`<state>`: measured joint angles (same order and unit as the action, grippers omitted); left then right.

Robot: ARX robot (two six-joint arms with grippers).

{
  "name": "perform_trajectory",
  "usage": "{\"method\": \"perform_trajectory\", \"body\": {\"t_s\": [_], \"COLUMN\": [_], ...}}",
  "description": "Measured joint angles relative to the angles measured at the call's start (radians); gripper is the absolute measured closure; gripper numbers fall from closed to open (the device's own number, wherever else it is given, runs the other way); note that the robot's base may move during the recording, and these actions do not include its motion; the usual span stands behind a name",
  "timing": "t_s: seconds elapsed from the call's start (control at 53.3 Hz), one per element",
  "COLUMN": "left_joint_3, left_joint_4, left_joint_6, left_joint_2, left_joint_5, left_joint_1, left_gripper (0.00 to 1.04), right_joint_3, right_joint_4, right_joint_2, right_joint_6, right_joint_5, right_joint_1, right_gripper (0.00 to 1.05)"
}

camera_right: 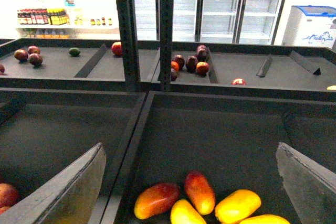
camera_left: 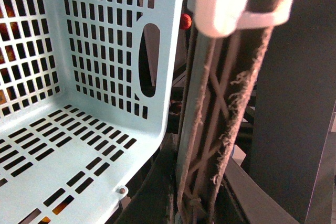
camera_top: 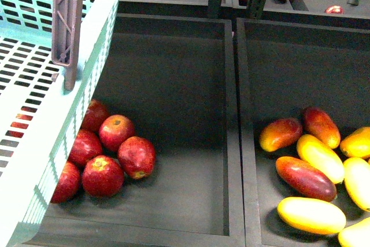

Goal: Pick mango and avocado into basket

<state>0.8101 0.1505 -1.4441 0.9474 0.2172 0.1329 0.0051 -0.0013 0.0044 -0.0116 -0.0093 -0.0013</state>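
The teal slotted basket [camera_top: 34, 114] hangs tilted at the left, over the apple bin. My left gripper [camera_left: 195, 203] is shut on the basket's grey-brown handle [camera_left: 220, 119], beside the basket's wall [camera_left: 100, 51]. Three red-to-orange mangoes lie in the right bin: one [camera_top: 281, 133], a second [camera_top: 321, 126] and a darker third [camera_top: 305, 177]. My right gripper [camera_right: 192, 180] stands open short of them, its fingers [camera_right: 79, 187] wide apart. A small green oval fruit [camera_right: 74, 52], seemingly the avocado, lies on the far upper shelf.
Red apples [camera_top: 104, 160] are piled in the left bin, partly under the basket. Yellow mangoes [camera_top: 312, 215] crowd the red ones. A dark divider [camera_top: 240, 131] separates the bins. Dark red fruit [camera_right: 191, 64] sits on the upper shelf behind metal posts [camera_right: 165, 24].
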Motion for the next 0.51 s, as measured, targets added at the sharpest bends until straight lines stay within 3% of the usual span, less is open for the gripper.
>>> {"method": "perform_trajectory", "body": {"t_s": [0.244, 0.319, 0.356, 0.506], "left_joint_3": [-0.007, -0.034, -0.033, -0.012], "left_joint_4": [-0.023, -0.137, -0.175, -0.187], "left_joint_6": [0.038, 0.225, 0.401, 0.988], "left_joint_2": [0.000, 0.015, 0.041, 0.155], "left_joint_5": [-0.025, -0.087, -0.116, -0.199], "left_joint_1": [0.000, 0.011, 0.029, 0.095], "left_gripper": [0.92, 0.92, 0.92, 0.92], "right_joint_3": [0.000, 0.000, 0.000, 0.000], "right_joint_4": [0.000, 0.000, 0.000, 0.000], "right_joint_2": [0.000, 0.000, 0.000, 0.000], "right_joint_6": [0.000, 0.000, 0.000, 0.000], "right_joint_5": [0.000, 0.000, 0.000, 0.000], "right_joint_1": [0.000, 0.000, 0.000, 0.000], "right_gripper": [0.08, 0.08, 0.08, 0.08]}}
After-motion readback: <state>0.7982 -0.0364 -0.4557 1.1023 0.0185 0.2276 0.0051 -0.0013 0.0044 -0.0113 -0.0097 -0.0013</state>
